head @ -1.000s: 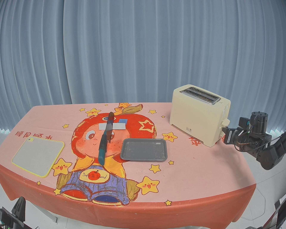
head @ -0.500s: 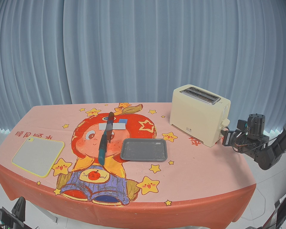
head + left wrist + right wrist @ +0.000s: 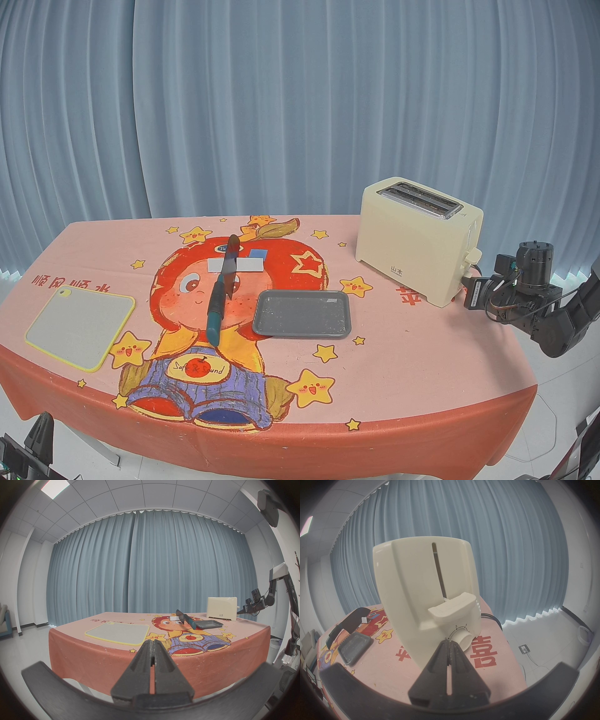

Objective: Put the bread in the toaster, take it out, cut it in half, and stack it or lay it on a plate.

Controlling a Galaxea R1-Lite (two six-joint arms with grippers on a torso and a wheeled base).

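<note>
R tool (image 3: 467,292) sank lower beside toaster (image 3: 417,250).

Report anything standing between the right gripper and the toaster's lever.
Nothing visible does. The right gripper, shut, points at the toaster end face with its tips close by the dial; the lever juts out just above them, with only open air between.

One cream toaster (image 3: 419,250), one knife (image 3: 219,294), one grey tray (image 3: 302,314) and one yellow-edged cutting board (image 3: 80,326) on one tabletop (image 3: 406,362).
</note>
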